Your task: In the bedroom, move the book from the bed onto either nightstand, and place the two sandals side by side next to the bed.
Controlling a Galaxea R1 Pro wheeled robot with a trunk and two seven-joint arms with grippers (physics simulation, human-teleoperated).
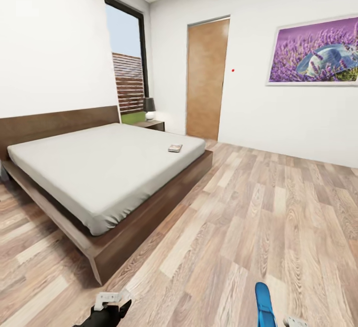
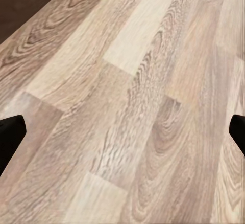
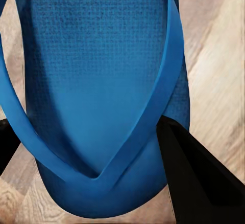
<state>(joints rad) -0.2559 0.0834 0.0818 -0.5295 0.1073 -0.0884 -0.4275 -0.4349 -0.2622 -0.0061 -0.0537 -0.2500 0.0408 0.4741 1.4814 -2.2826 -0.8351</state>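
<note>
Right gripper point(image 3: 97, 147) is pinched on one blue sandal point(image 3: 97, 81) above the floor point(image 1: 238, 227), book point(image 1: 174, 148) sits on the bed point(image 1: 99, 167), and that toe-end grip could slip mid-carry.

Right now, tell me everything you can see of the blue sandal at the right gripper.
The blue sandal is a flat, bright blue flip-flop with a finely textured footbed and a smooth Y-shaped strap meeting near one rounded end. In the right wrist view the black fingers flank it, one lying against its edge; whether they grip it is unclear. Wood-plank floor shows behind it. In the head view it appears near the right gripper.
</note>
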